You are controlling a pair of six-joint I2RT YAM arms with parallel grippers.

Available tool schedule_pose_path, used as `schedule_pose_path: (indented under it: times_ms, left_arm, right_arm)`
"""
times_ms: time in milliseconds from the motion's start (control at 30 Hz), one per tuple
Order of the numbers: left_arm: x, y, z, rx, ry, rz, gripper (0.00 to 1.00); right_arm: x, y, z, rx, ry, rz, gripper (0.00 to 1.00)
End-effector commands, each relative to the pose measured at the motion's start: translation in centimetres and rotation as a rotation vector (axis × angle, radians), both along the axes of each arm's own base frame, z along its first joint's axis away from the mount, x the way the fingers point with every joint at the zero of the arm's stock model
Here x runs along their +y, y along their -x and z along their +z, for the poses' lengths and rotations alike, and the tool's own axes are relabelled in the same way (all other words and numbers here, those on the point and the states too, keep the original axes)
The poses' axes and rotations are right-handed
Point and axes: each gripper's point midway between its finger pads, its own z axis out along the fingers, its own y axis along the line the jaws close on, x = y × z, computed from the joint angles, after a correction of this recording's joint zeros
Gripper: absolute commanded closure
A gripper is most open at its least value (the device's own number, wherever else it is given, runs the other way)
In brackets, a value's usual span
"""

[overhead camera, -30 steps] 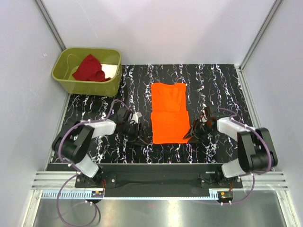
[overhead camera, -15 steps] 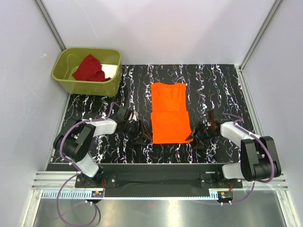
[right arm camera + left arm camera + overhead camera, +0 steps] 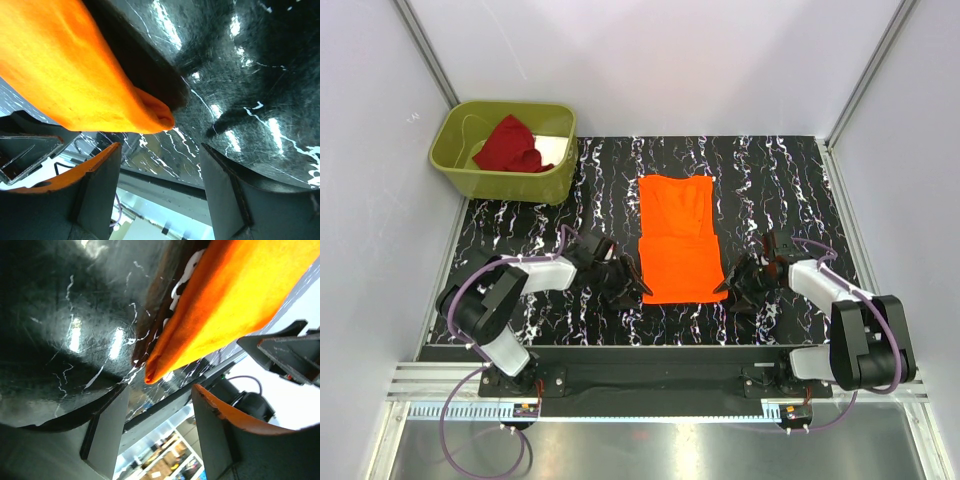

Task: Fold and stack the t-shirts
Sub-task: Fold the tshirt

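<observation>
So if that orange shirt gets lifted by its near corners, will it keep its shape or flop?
Probably floppy: the orange shirt lies flat in soft folded layers, so it would likely sag between held corners. It is likely light too, since it looks like thin cloth. Pushed, it may bunch rather than slide on the glossy table.

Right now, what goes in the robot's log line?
bright orange cloth t-shirt: flat; left pincer: open, near-left corner; right pincer: open, near-right corner; dark red cloth t-shirt: in olive-green plastic bin
</observation>
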Motion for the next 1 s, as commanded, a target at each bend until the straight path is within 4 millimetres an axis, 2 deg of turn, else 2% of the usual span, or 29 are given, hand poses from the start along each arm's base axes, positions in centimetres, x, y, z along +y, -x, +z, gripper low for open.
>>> schedule_pose_path:
  times_ms: [0, 200, 467, 567, 633, 733, 967]
  left_arm:
    - [2.8, 1.0, -3.9, 0.082, -0.185, 0.107, 0.39]
    - [3.1, 0.8, -5.2, 0.113, -0.213, 0.168, 0.44]
    - [2.8, 1.1, -6.2, 0.152, -0.213, 0.177, 0.53]
    - [3.1, 1.4, -6.5, 0.155, -0.220, 0.183, 0.61]
    - [3.2, 1.6, -6.5, 0.159, -0.217, 0.183, 0.71]
    - [3.3, 1.6, -6.7, 0.159, -0.210, 0.185, 0.81]
    - [3.6, 1.2, -6.8, 0.143, -0.198, 0.183, 1.00]
  right_arm:
    - [-0.7, -0.7, 0.7, -0.040, 0.033, -0.031, 0.29]
    - [-1.0, 0.3, -0.5, -0.001, 0.044, -0.050, 0.28]
    - [-1.0, -0.4, -1.9, 0.030, 0.038, -0.088, 0.25]
    - [-1.2, -0.9, -2.2, 0.024, 0.042, -0.091, 0.28]
    - [-1.3, -1.3, -2.4, 0.029, 0.046, -0.100, 0.30]
    - [-1.5, -1.6, -2.7, 0.027, 0.048, -0.105, 0.36]
    - [-1.6, -2.6, -3.5, 0.020, 0.054, -0.101, 0.50]
